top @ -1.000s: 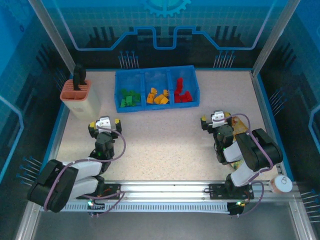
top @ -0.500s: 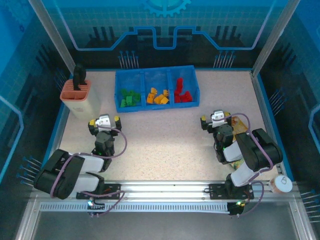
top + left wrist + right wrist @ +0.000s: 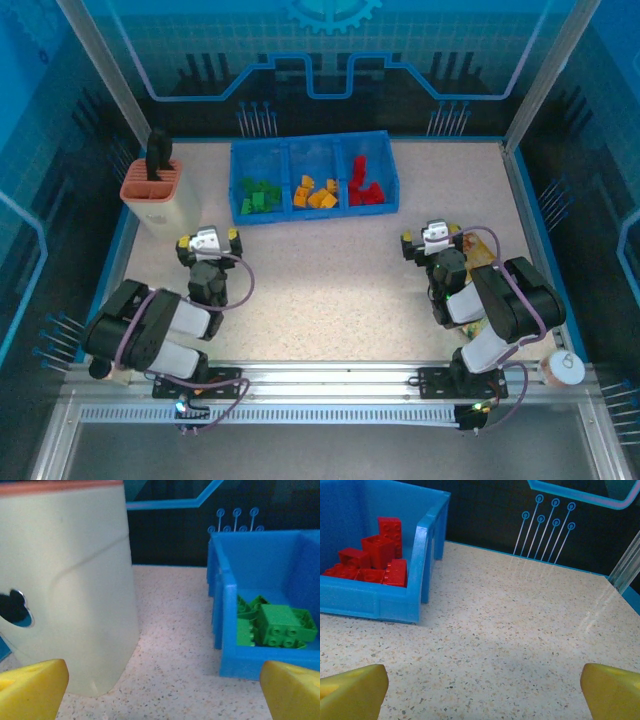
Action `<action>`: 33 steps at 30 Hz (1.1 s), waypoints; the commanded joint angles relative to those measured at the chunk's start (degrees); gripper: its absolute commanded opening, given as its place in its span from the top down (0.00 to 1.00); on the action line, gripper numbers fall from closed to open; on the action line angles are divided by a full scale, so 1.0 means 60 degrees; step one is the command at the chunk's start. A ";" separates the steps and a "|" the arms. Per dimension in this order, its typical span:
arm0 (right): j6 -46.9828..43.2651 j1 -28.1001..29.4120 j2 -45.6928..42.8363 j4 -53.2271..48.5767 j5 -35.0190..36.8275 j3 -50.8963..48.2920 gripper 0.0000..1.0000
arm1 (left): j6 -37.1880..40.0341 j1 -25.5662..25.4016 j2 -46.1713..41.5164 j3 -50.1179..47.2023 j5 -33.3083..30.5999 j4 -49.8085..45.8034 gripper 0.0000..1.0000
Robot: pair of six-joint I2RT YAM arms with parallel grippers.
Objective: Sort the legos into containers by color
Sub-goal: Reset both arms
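The blue tray [image 3: 313, 143] at the back of the table has three side-by-side containers. Green legos [image 3: 258, 195] [image 3: 280, 625] lie in the left one, orange-yellow legos [image 3: 315, 193] in the middle one and red legos [image 3: 366, 186] [image 3: 377, 555] in the right one. My left gripper [image 3: 208, 240] [image 3: 162, 690] hovers low over bare table, open and holding nothing, in front of the tray's left corner. My right gripper [image 3: 433, 236] [image 3: 482, 690] is open and holds nothing too, over bare table right of the tray.
A beige holder with an orange rim [image 3: 153, 194] [image 3: 65, 590] stands close on the left of my left gripper, a dark tool in it. A yellow snack bag [image 3: 482, 250] lies beside the right arm. A small cup [image 3: 562, 368] sits at the near right corner.
The left arm has swung its elbow inward, and its gripper has hardly moved. The right arm has not moved.
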 commanded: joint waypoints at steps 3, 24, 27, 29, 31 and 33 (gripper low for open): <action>-0.0040 -0.0011 -0.0096 0.0194 0.0112 0.0167 0.00 | 0.0044 0.0234 0.0672 0.0418 0.1685 0.0378 0.01; 0.1200 -0.1015 -0.0667 -0.3834 -0.0326 0.1831 0.00 | 0.0284 0.0329 0.1337 0.0791 0.2352 0.0371 0.01; 0.1215 -0.1018 -0.0682 -0.3865 -0.0342 0.1830 0.00 | 0.0273 0.0340 0.1326 0.0833 0.2346 0.0281 0.01; 0.1206 -0.1015 -0.0681 -0.3866 -0.0340 0.1831 0.00 | 0.0217 0.0362 0.1201 0.0978 0.2363 -0.0123 0.01; 0.1216 -0.1019 -0.0682 -0.3857 -0.0340 0.1831 0.00 | 0.0071 0.0470 0.1042 0.1211 0.2407 -0.0736 0.01; 0.1205 -0.1023 -0.0679 -0.3864 -0.0340 0.1830 0.00 | -0.0120 0.0634 0.0861 0.1526 0.2535 -0.1636 0.01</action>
